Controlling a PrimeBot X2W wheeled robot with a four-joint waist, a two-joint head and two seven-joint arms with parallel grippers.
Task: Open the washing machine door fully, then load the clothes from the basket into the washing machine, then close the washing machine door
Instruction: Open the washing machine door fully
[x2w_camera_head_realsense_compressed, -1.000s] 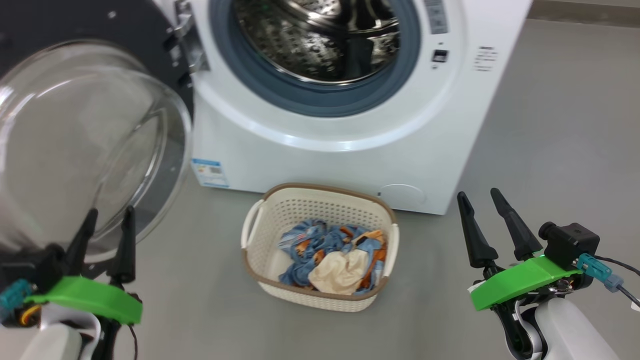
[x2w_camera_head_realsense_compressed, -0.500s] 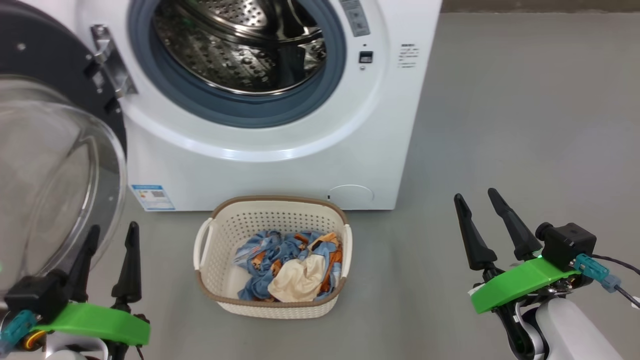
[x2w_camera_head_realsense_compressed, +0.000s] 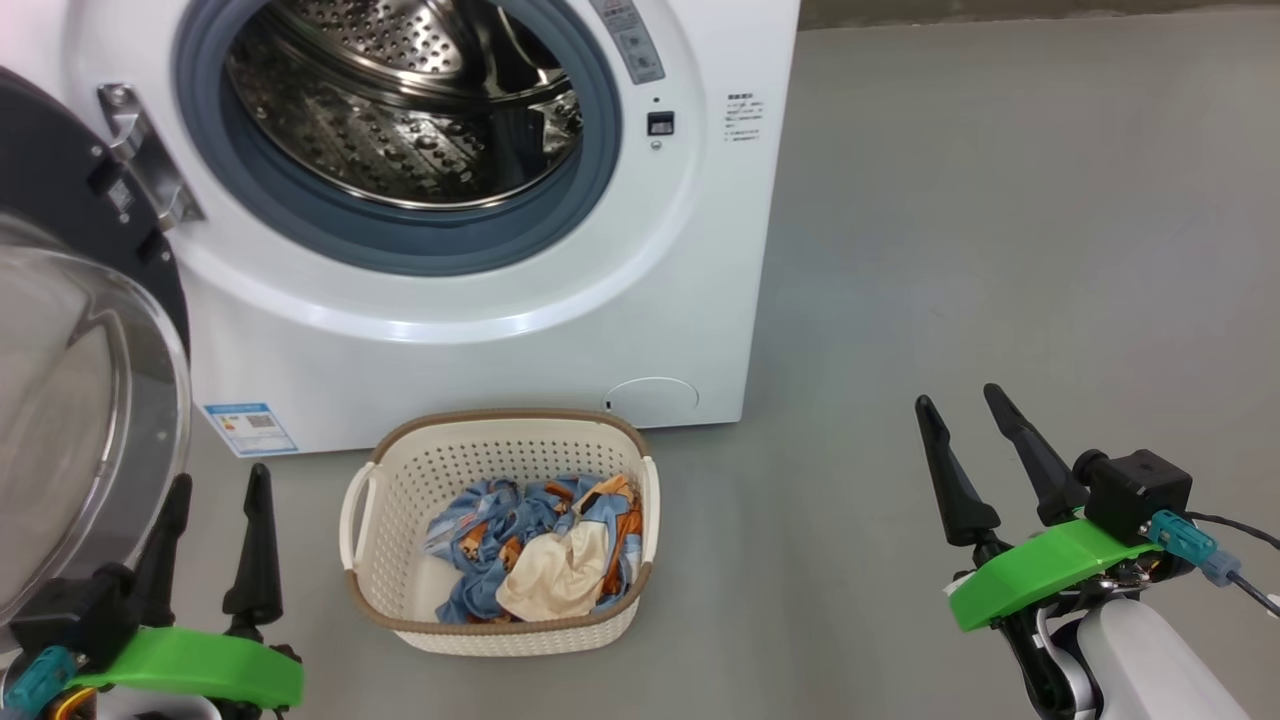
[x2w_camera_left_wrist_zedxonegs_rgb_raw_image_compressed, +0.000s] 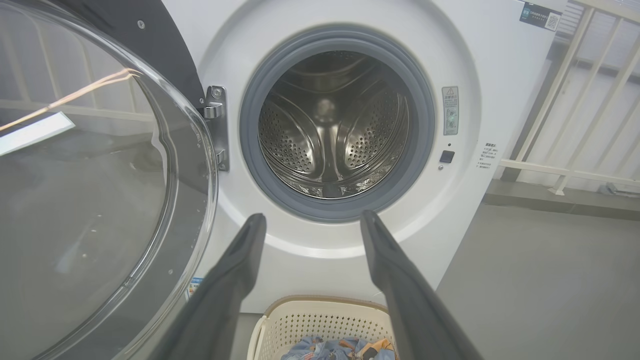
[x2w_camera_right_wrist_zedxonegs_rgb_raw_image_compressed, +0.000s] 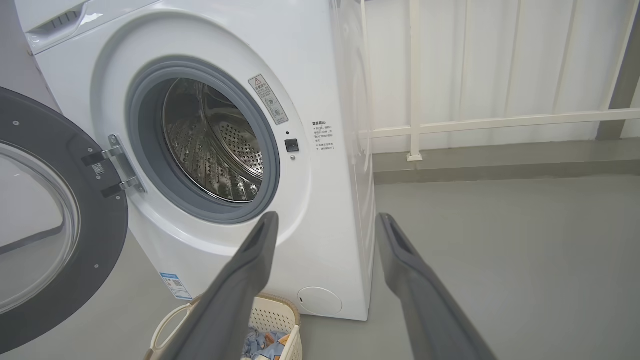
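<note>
Well, the washing machine door (x2w_camera_head_realsense_compressed: 70, 400) stands swung wide at the left of the washing machine (x2w_camera_head_realsense_compressed: 480, 330), a glossy black rim around a bulging clear glass bowl, carried on a metal hinge (x2w_camera_head_realsense_compressed: 140, 165). The machine's round mouth is uncovered: a grey-blue rubber gasket (x2w_camera_head_realsense_compressed: 400, 245) rings the perforated steel drum (x2w_camera_head_realsense_compressed: 400, 110). Just before it on the smooth grey floor (x2w_camera_head_realsense_compressed: 1000, 250) sits the basket (x2w_camera_head_realsense_compressed: 500, 420), cream perforated plastic with a brown woven-look rim. The clothes (x2w_camera_head_realsense_compressed: 530, 550) lie crumpled inside, blue print with a cream piece on top. The left hand (x2w_camera_head_realsense_compressed: 221, 478) hovers near the door's glass edge, fingers spread, empty; the right hand (x2w_camera_head_realsense_compressed: 957, 396), likewise spread and empty, hangs well apart over open floor right of the basket
</note>
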